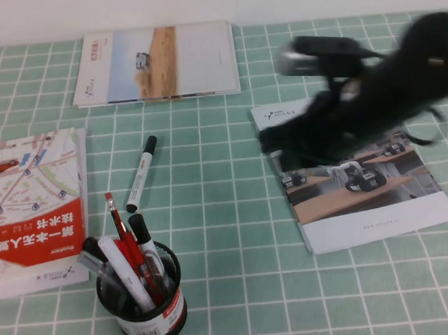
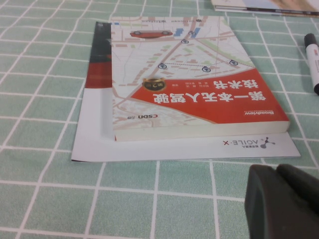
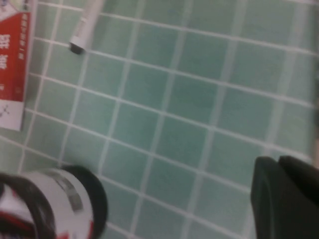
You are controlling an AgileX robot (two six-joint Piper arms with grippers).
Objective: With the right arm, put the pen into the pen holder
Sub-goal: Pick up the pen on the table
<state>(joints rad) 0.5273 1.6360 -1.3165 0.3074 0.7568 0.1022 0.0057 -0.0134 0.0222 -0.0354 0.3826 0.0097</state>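
The pen (image 1: 141,174), a white marker with a black cap, lies on the green checked cloth left of centre. It also shows in the left wrist view (image 2: 312,62) and the right wrist view (image 3: 85,24). The pen holder (image 1: 141,302), a black mesh cup with a white label band, stands at the front left and holds several pens; it also shows in the right wrist view (image 3: 52,201). My right gripper (image 1: 270,142), blurred, hangs over the right brochure, well right of the pen; its fingers (image 3: 286,199) are shut and empty. My left gripper (image 2: 276,169) is shut and empty, low over the cloth near the red book.
A red-and-map book (image 1: 25,206) lies on a white sheet at the left, also in the left wrist view (image 2: 194,79). A brochure (image 1: 157,62) lies at the back. Another brochure (image 1: 366,195) lies at the right under the right arm.
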